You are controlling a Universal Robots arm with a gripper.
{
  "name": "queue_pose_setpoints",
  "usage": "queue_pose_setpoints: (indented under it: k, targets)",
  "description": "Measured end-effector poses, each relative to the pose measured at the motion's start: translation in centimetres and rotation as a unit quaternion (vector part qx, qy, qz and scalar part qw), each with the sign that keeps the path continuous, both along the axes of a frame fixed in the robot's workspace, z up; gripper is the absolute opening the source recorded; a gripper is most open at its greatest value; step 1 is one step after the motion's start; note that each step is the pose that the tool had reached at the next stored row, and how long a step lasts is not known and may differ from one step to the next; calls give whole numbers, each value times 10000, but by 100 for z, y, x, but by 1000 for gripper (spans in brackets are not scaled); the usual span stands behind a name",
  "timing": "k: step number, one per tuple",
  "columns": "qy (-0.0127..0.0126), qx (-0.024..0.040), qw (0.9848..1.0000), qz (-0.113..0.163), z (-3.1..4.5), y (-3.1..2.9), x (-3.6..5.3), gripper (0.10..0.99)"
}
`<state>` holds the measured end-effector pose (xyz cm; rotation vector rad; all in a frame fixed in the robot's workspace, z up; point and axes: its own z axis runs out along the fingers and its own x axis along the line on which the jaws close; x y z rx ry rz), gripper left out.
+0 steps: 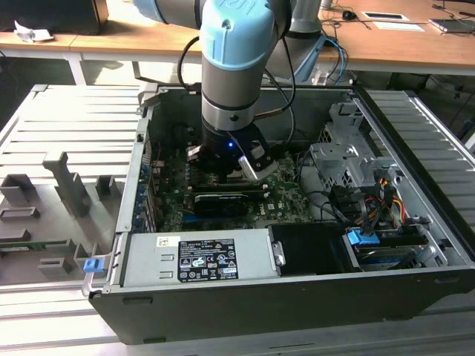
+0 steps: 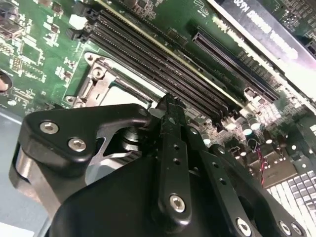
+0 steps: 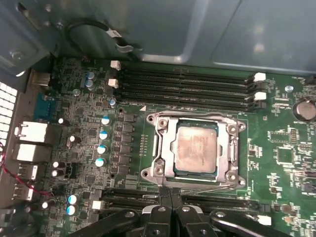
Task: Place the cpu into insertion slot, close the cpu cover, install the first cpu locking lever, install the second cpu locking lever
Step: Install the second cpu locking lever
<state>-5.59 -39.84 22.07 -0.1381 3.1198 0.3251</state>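
Observation:
The cpu, a dull silver-beige square, lies flat in the insertion slot on the green motherboard. The silver cpu cover lies down around it as a frame, and the chip's face shows through the cut-out. A thin metal lever runs along the socket edge nearest my fingers. My gripper is shut, its black fingertips pressed together right at that edge of the socket. In the second wrist view the gripper stands over the socket frame. In the exterior view the gripper is low inside the open computer case.
Long black memory slots lie beyond the socket. A black expansion card sits close to the gripper. The power supply, a drive cage with cables, and the case walls hem in the arm. A grey fixture tray lies outside.

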Motion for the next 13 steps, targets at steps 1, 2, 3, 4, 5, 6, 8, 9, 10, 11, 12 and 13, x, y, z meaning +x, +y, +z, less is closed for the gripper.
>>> queue_pose_setpoints:
  k: [1,2,3,4,5,6,8,9,10,11,12,13]
  targets:
    - [1,30,10000,0,-12,-1,-3,106]
    - [0,90,10000,-1,-15,-3,-5,106]
    - [0,127,9999,-1,-17,-6,-5,106]
    - [0,143,9999,-2,-18,-12,-8,106]
    - [0,161,9999,-1,-18,-19,-14,106]
    - [0,186,9998,-1,-18,-37,-47,106]
    - [0,212,9998,-1,-18,-47,-79,106]
    - [0,218,9998,-1,-18,-51,-92,106]
    - [-1,227,9997,-1,-18,-54,-102,106]
    - [-1,235,9997,-1,-18,-57,-115,106]
    - [-1,242,9997,-1,-19,-59,-126,106]
    - [-1,249,9997,-1,-19,-61,-145,106]
